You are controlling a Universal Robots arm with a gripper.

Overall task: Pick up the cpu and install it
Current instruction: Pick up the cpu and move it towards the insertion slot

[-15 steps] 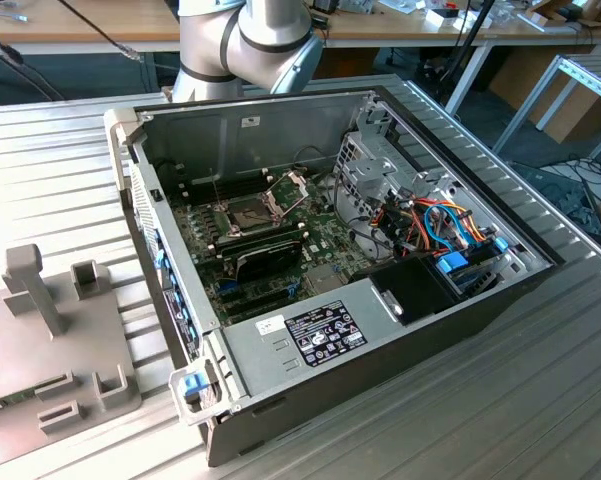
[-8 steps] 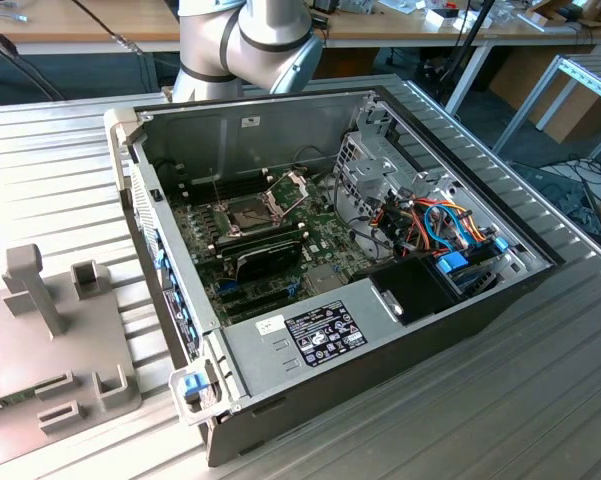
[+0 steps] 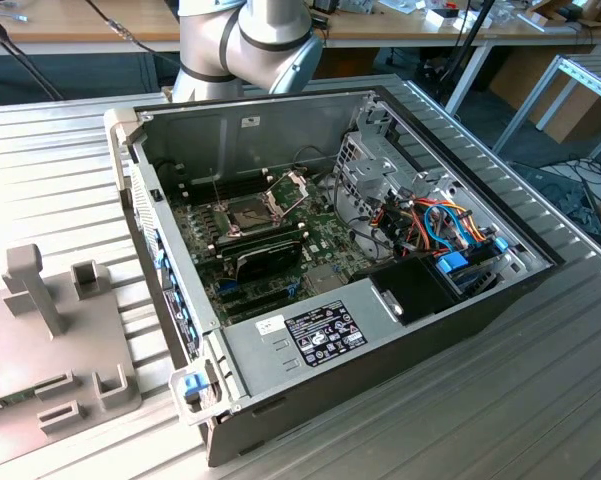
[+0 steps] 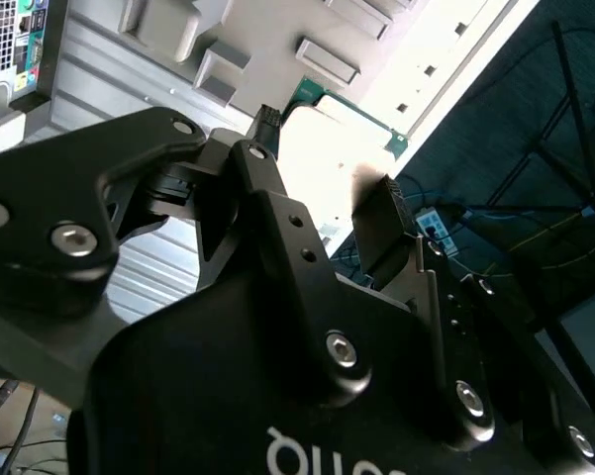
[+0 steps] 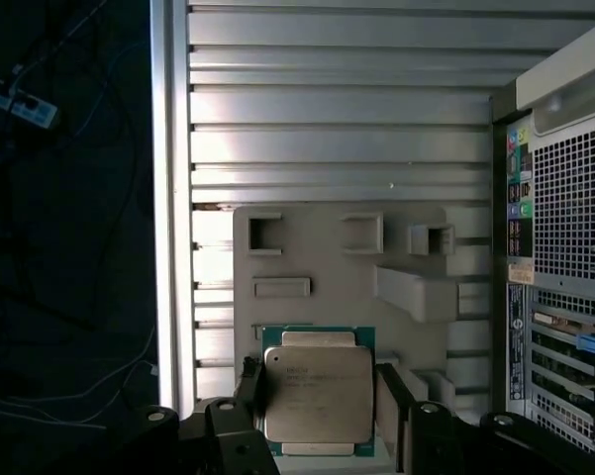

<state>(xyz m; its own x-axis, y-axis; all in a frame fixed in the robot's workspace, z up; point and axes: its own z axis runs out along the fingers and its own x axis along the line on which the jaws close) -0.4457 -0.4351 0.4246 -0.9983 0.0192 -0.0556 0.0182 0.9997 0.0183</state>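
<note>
cpu (image 5: 319, 396) is held, metal top up, above grey fixture plate (image 5: 317, 262), between the fingers (image 5: 390, 396) of gripper (image 4: 324, 156). Gripper closed on chip. Plate sits on ribbed metal surface (image 5: 327, 109) beside open computer case (image 3: 380, 330). Wooden benches (image 3: 80, 25) and floor cables (image 3: 570, 175) beyond

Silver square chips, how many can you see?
1. In the first wrist view, the cpu is held by the gripper above the grey holder plate, which sits on the ribbed metal table beside the computer case. More could be hidden inside the case.
</note>
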